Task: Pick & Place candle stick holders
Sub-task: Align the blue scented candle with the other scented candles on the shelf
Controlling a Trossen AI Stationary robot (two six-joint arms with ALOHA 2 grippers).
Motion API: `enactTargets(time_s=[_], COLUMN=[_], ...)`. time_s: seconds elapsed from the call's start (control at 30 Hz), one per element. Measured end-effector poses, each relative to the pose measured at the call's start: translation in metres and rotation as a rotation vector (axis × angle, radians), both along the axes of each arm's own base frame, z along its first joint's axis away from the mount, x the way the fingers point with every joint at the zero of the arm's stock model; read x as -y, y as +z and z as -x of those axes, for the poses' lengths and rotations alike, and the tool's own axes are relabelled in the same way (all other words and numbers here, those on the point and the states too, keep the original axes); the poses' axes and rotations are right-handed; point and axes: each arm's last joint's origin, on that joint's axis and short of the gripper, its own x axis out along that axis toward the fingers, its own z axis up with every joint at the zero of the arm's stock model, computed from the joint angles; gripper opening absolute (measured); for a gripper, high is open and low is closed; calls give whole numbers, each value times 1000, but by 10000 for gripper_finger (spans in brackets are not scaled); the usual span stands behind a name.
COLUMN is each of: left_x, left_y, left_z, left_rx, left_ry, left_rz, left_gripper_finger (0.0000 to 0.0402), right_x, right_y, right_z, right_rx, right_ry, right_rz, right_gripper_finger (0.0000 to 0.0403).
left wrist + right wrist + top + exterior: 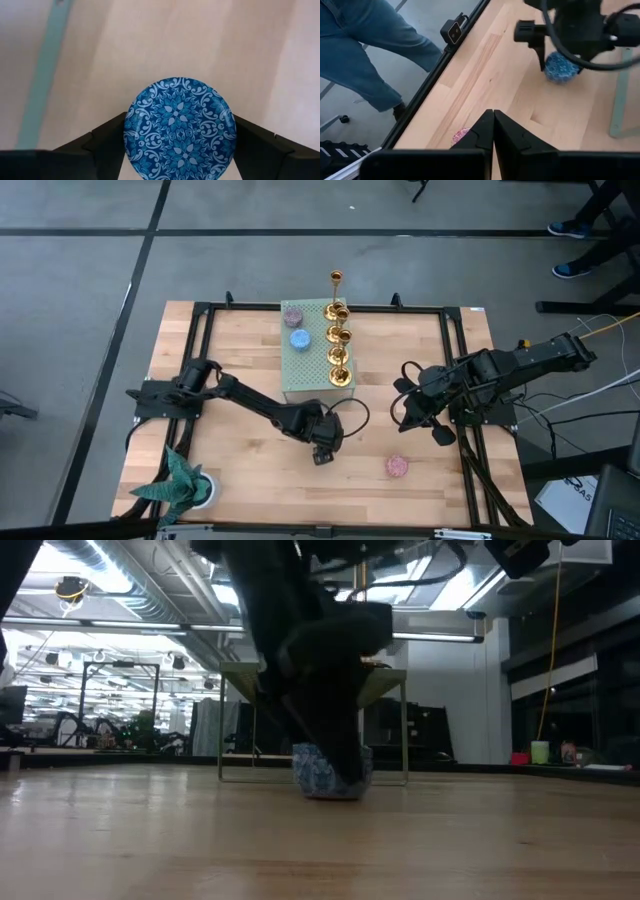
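Left gripper (322, 450) low at frame centre, fingers (107, 142) either side of blue patterned disc (180, 127), touching it. Right gripper (438, 432) at right, fingers pressed together, empty. Candle stick holders (339, 340) in a row on green stand (305, 370), upper centre. Pink disc (397, 467) lower right.

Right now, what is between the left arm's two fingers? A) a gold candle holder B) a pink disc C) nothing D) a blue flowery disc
D: the left wrist view shows the blue flowery disc sitting between the left end effector's dark fingers, low on the wooden table.
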Motion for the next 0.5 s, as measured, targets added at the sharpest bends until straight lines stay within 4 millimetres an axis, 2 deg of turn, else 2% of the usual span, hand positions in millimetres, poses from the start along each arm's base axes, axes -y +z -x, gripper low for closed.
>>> enactTargets(time_s=[0.27,0.5], left_x=[17,14], left_y=[34,88], left_z=[15,38], left_rx=[79,164], left_ry=[14,55], left_rz=[-24,-34], left_gripper_finger=[291,291], right_x=[0,0], right_y=[0,0], right_z=[-1,-1], right_rx=[3,9], right_ry=[-12,-12], right_rz=[10,8], right_gripper_finger=[14,14])
